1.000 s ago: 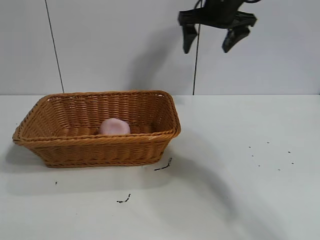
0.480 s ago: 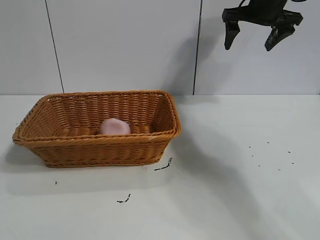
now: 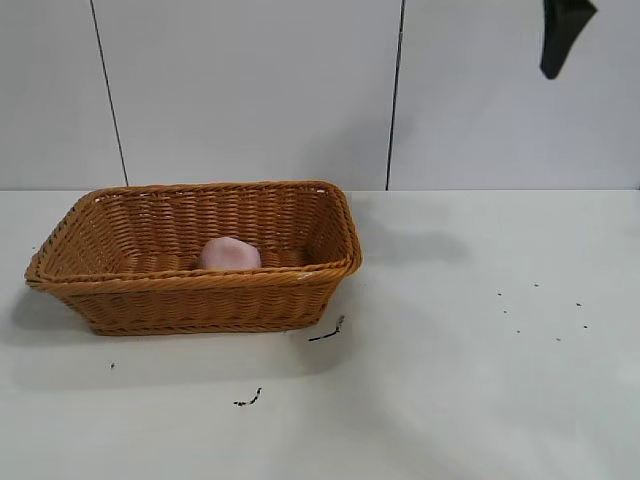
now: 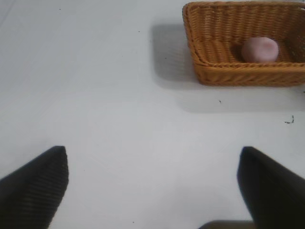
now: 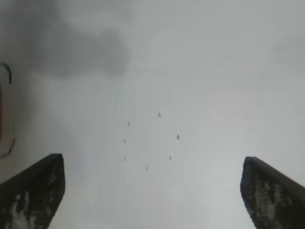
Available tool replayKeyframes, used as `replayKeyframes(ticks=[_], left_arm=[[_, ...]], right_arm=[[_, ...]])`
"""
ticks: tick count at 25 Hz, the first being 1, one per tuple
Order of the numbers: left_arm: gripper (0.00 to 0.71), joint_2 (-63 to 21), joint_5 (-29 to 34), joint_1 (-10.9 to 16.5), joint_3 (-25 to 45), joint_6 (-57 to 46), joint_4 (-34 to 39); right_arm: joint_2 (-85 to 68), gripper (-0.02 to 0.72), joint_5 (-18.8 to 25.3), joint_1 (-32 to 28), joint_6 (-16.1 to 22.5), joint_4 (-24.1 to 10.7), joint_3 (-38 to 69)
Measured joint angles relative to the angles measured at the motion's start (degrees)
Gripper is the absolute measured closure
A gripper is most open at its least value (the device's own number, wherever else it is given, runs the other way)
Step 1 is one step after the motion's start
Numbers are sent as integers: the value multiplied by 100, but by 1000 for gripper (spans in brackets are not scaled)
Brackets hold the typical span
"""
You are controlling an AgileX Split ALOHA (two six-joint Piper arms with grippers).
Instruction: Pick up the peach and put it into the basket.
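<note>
The dusty-pink peach [image 3: 229,253] lies inside the orange-brown wicker basket [image 3: 330,270], at the table's left. The left wrist view shows the peach [image 4: 259,49] in the basket [image 4: 214,71] from far off. My left gripper [image 4: 152,151] hangs open over bare table, well away from the basket, with nothing between its jaws. My right gripper [image 5: 152,160] is open and empty too, high above the table's right side. In the exterior view only one of its fingers [image 3: 560,40] shows, at the top right edge.
Small black scraps [image 3: 328,331] lie on the white table just in front of the basket's near right corner, and another scrap [image 3: 248,400] lies nearer the front. Fine dark specks [image 3: 540,310] dot the right side. A panelled wall stands behind.
My right gripper has moved to the right and upward, from above the basket's right end to the top right edge. Peach and basket have not moved.
</note>
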Motion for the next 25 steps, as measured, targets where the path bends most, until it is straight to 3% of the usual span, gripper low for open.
replayKeyframes(ticks=[9, 18, 25], left_arm=[[17, 0, 0, 0, 0, 0, 0], [17, 0, 0, 0, 0, 0, 0], [17, 0, 0, 0, 0, 0, 0]], right_arm=[[-3441, 8, -72, 0, 74, 6, 3362], [-7070, 8, -1327, 0, -97, 47, 5513], [-8699, 8, -1054, 0, -45, 141, 6013]])
